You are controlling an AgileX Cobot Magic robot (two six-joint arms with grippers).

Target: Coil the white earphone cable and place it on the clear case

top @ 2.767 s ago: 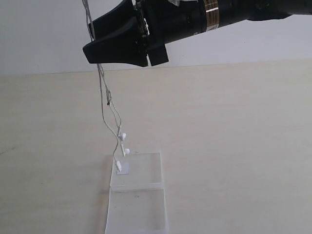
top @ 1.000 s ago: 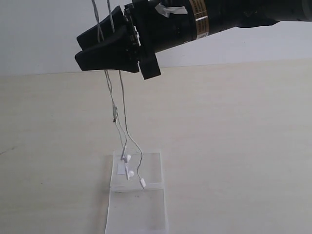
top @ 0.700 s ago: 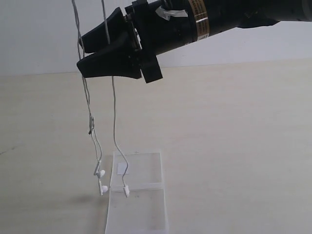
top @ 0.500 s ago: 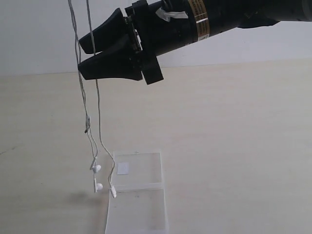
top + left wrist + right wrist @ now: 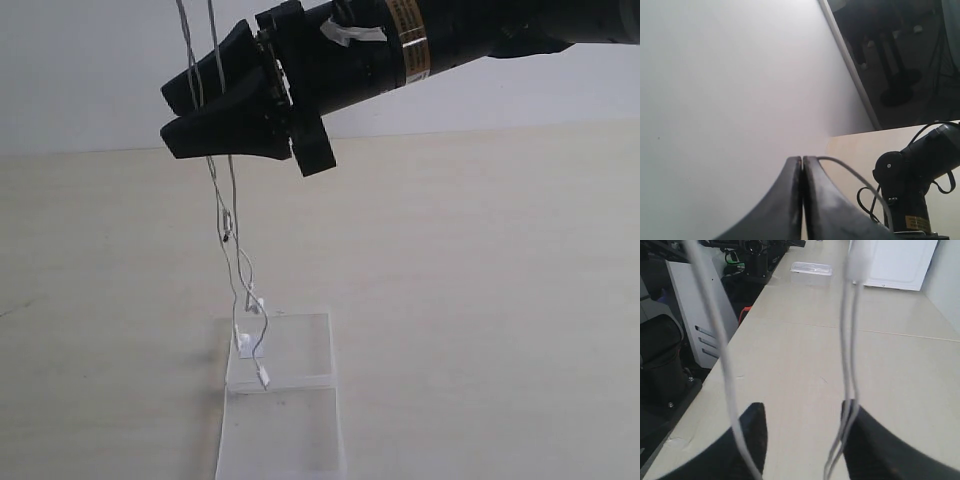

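The white earphone cable (image 5: 222, 190) hangs from above the exterior view's top edge, down past my right gripper (image 5: 170, 118). That gripper is high over the table and open, its strands lying against both fingers (image 5: 752, 432). The cable (image 5: 849, 355) runs as a pair by one finger and as a single strand by the other. The earbuds (image 5: 258, 303) and plug (image 5: 264, 378) dangle just over the clear case (image 5: 290, 425), near its white sticker (image 5: 248, 346). My left gripper (image 5: 802, 159) is shut, with the cable (image 5: 855, 177) coming out at its tips. It is out of the exterior view.
The pale table (image 5: 480, 300) spreads to the right of the case, with a white wall behind it. A black arm base (image 5: 910, 190) stands on the table in the left wrist view. The right wrist view shows the table's edge, dark equipment (image 5: 665, 370) beyond it, and another clear container far off.
The hanging cable swung left off the case, then back right, so its ends are again over the case's far half. My right gripper's jaws closed partway.
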